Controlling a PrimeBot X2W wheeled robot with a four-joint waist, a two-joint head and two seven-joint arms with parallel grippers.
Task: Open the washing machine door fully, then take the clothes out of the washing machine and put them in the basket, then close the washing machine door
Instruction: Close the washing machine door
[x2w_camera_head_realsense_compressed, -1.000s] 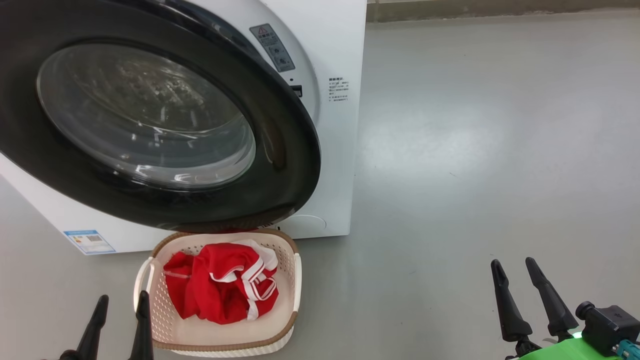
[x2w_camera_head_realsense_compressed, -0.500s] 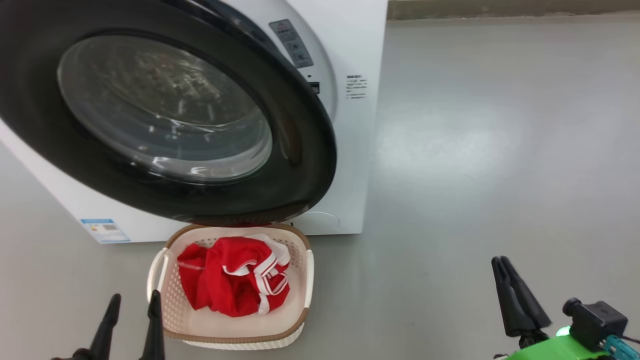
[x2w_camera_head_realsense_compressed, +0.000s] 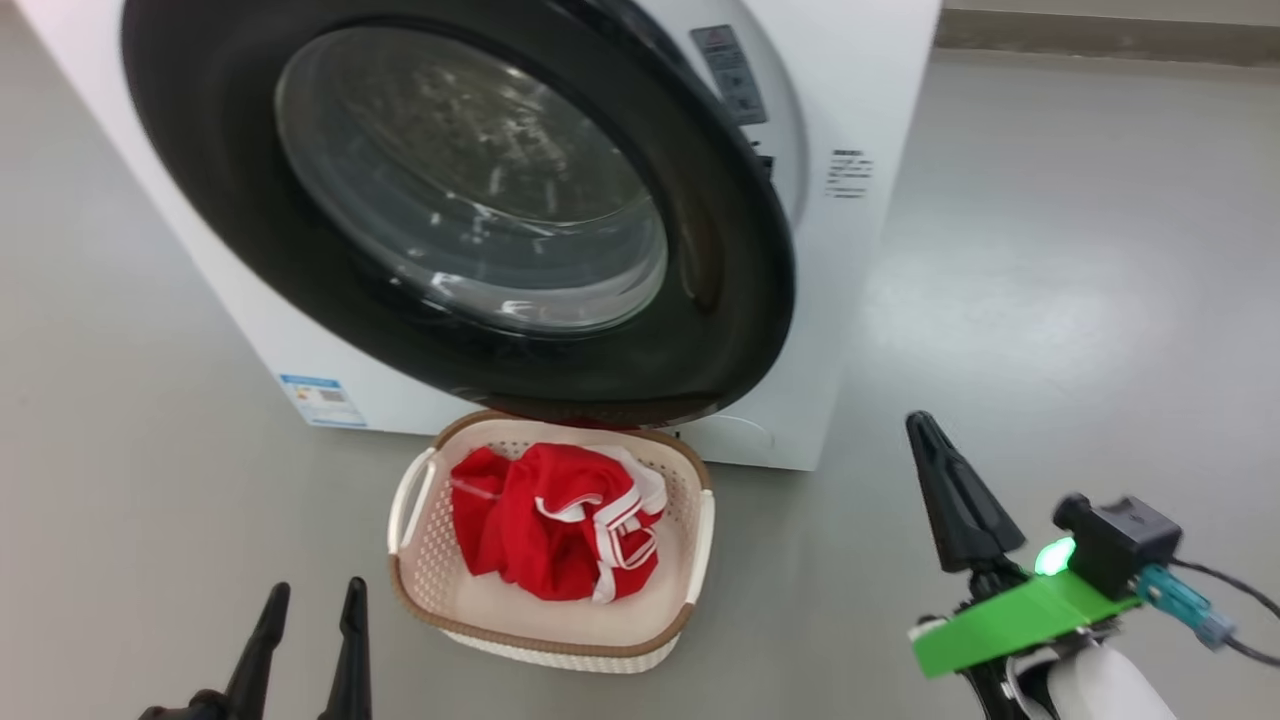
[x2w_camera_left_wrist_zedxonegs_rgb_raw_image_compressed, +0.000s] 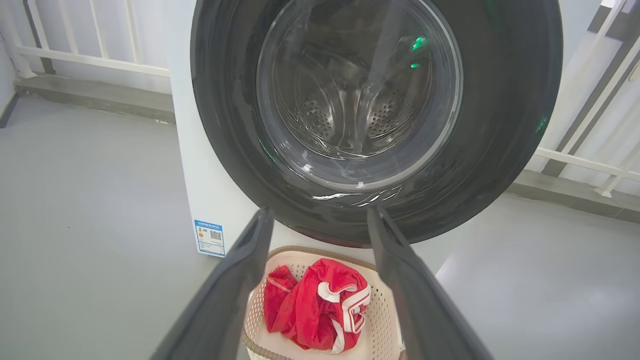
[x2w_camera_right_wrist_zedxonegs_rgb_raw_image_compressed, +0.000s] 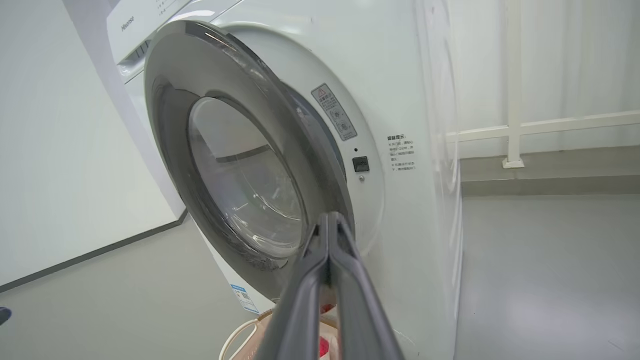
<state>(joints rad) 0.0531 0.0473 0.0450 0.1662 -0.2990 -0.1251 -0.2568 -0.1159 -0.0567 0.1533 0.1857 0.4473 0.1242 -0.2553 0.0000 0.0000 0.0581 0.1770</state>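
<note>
The white washing machine (x2w_camera_head_realsense_compressed: 860, 90) (x2w_camera_right_wrist_zedxonegs_rgb_raw_image_compressed: 415, 90) stands ahead, its black-rimmed glass door (x2w_camera_head_realsense_compressed: 480, 200) (x2w_camera_left_wrist_zedxonegs_rgb_raw_image_compressed: 360, 100) (x2w_camera_right_wrist_zedxonegs_rgb_raw_image_compressed: 240, 170) partly ajar, with a gap at its right edge. On the floor below the door sits the cream basket (x2w_camera_head_realsense_compressed: 700, 540) (x2w_camera_left_wrist_zedxonegs_rgb_raw_image_compressed: 380, 320) holding the red clothes (x2w_camera_head_realsense_compressed: 560, 530) (x2w_camera_left_wrist_zedxonegs_rgb_raw_image_compressed: 315, 310). My left gripper (x2w_camera_head_realsense_compressed: 312, 600) (x2w_camera_left_wrist_zedxonegs_rgb_raw_image_compressed: 320, 220) is open at the lower left, empty, aimed at the door and basket. My right gripper (x2w_camera_head_realsense_compressed: 922, 425) (x2w_camera_right_wrist_zedxonegs_rgb_raw_image_compressed: 327, 217) is shut and empty, raised to the right of the basket, its tips short of the door's right edge.
Grey floor (x2w_camera_head_realsense_compressed: 1080, 280) spreads to the right of the machine and to the left. A white railing (x2w_camera_right_wrist_zedxonegs_rgb_raw_image_compressed: 550, 125) and low kerb run behind the machine. A blue energy label (x2w_camera_head_realsense_compressed: 322, 398) marks the machine's lower front.
My right gripper has gone from open to shut and risen. The head camera has turned, so the machine and basket sit further right in the picture.
</note>
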